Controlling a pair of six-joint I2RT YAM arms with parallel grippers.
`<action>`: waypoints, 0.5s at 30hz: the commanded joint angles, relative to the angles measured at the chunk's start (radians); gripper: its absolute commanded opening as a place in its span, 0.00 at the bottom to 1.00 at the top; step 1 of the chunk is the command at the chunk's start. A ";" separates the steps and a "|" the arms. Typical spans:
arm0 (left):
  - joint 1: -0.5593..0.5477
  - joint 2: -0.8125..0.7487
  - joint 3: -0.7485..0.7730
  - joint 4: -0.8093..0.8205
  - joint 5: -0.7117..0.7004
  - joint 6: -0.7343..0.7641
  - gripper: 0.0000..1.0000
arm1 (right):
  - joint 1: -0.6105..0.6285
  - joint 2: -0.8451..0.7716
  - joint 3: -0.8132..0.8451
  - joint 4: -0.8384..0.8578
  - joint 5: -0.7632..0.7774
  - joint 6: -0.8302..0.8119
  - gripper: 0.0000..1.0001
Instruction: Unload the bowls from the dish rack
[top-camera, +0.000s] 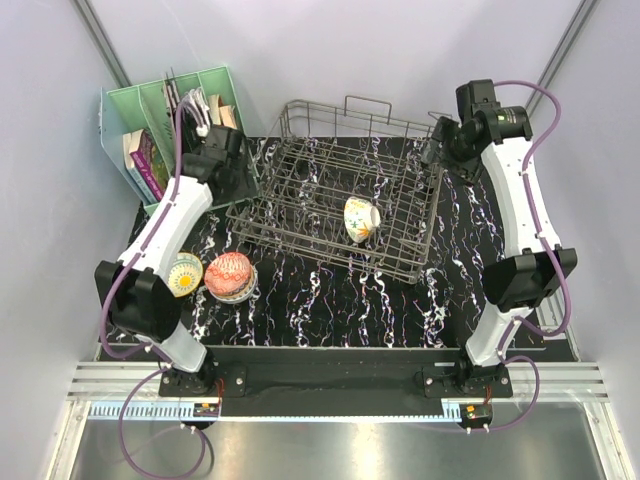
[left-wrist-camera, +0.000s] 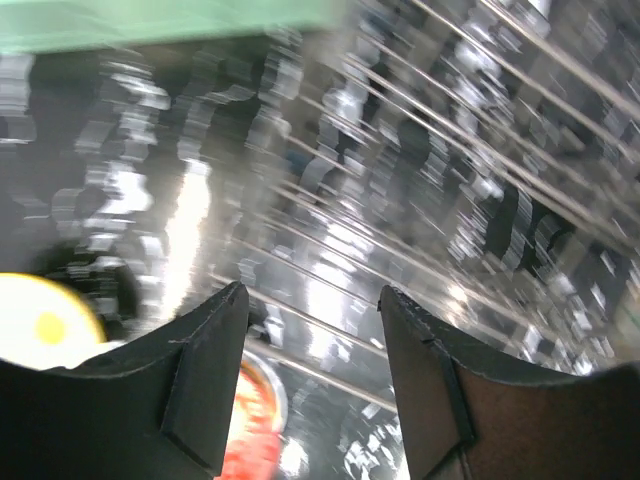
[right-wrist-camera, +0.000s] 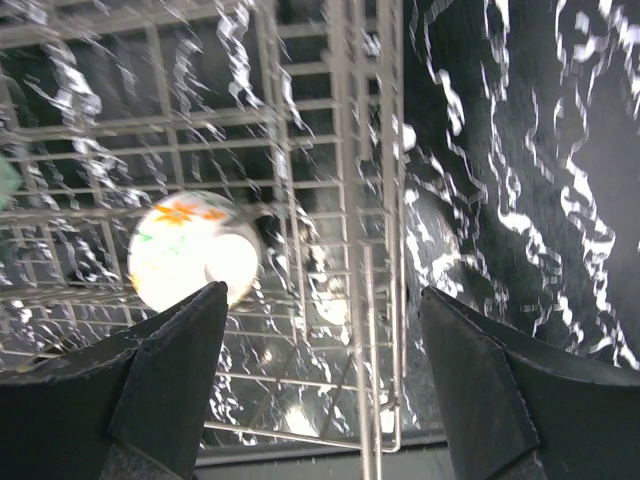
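Floral bowl tilts in the wire dish rack; left gripper and right gripper gape empty

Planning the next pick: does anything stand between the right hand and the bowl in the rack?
Yes. The wire side wall and upright prongs of the rack stand between the open right hand and the floral bowl. From above, nothing visible seems to cover the bowl.

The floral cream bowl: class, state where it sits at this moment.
In the top external view, the floral cream bowl rests on its side inside the dish rack, slightly right of centre.
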 joint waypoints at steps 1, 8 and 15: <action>0.045 0.020 0.093 -0.011 -0.129 0.047 0.61 | -0.029 -0.024 -0.113 0.033 -0.042 0.048 0.85; 0.099 0.131 0.114 -0.012 -0.062 0.116 0.61 | -0.037 -0.035 -0.230 0.065 -0.065 0.052 0.85; 0.117 0.215 0.111 0.005 -0.013 0.131 0.59 | -0.067 -0.033 -0.288 0.079 -0.108 0.063 0.72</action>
